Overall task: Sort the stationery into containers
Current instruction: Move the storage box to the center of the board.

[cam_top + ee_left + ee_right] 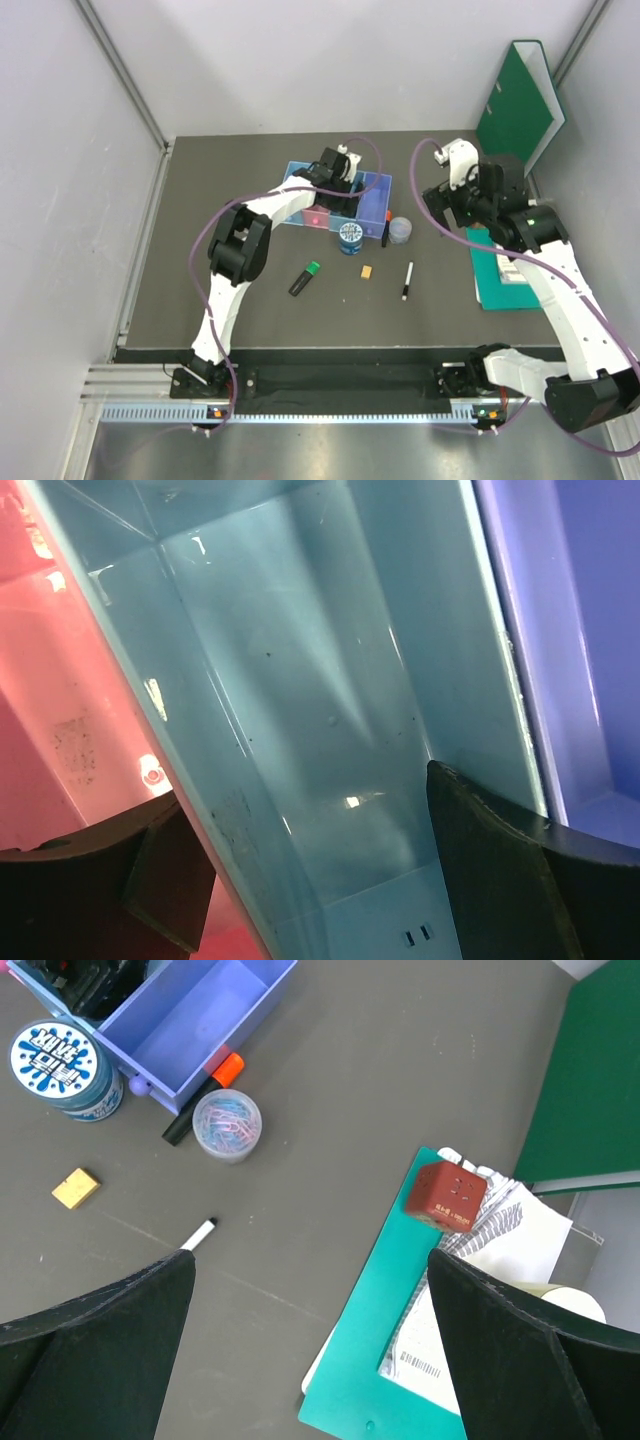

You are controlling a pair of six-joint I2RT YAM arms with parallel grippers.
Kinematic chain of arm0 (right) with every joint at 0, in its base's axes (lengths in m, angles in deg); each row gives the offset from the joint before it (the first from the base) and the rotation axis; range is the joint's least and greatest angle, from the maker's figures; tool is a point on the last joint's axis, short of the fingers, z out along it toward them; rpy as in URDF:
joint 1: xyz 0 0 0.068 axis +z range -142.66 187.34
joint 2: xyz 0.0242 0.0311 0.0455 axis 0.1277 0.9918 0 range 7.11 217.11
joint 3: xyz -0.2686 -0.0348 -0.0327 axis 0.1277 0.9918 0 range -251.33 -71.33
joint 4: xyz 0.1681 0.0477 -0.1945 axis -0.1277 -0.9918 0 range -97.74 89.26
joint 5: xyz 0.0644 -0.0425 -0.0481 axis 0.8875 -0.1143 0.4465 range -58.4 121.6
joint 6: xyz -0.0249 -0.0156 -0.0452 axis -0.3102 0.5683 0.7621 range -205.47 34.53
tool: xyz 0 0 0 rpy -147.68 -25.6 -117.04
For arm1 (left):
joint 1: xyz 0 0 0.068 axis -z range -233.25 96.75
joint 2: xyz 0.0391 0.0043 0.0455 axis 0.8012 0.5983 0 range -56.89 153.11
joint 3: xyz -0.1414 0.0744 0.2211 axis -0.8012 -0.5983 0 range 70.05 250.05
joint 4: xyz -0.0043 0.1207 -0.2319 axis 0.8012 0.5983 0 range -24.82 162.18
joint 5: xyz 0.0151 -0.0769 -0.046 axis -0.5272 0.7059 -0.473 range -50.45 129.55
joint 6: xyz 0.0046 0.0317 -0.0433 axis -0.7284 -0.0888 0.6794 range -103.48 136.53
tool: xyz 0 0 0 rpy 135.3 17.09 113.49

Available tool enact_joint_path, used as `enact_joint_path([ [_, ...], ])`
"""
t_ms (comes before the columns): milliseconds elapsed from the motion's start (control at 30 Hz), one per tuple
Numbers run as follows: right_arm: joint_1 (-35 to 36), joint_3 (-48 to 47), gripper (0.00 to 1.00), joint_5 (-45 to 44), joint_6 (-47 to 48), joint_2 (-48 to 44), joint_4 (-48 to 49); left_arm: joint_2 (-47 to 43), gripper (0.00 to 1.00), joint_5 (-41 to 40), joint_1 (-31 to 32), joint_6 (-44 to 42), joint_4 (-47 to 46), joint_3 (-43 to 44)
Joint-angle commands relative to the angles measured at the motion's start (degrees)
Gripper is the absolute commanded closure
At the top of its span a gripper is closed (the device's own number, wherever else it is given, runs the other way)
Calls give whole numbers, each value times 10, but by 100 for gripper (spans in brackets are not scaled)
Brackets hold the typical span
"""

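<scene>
SORTING BENCH, top view, L to R: the green-cap highlighter [305, 279] lies loose on the mat at lower centre-left, not yet binned. Above it, at upper centre, my left gripper [340, 172] is nose-down in the row of trays [297, 172]. The wrist cam shows its jaws spread wide w/ nothing between them, aimed into a light-blue compartment [330, 680]. The pink compartment [60, 730] is at frame left and the purple compartment [570, 630] at frame right. I judge this a drop-off pose.

In front of the trays sit the blue tin [350, 238], the orange eraser [368, 271] and the orange-cap highlighter [386, 230], which is right by the purple end. The lilac pot [401, 231] is beside it, and one pen [407, 281] lies below. All are on the mat, awaiting sorting.

At centre-right my right gripper [443, 208] hangs fully wide and empty above the mat, near the teal folder [490, 280]. It's parked clear of the L arm's work, I reckon.
</scene>
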Motion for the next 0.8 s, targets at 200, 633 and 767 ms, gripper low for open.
enact_joint_path([
  [200,6,9,0,4,-8,-17,11,42,14,-74,-5,15,38,56],
  [633,6,13,0,4,-8,-9,14,155,14,-93,-34,3,38,195],
  [767,5,16,0,4,-11,-5,17,175,15,-104,-40,8,40,228],
])
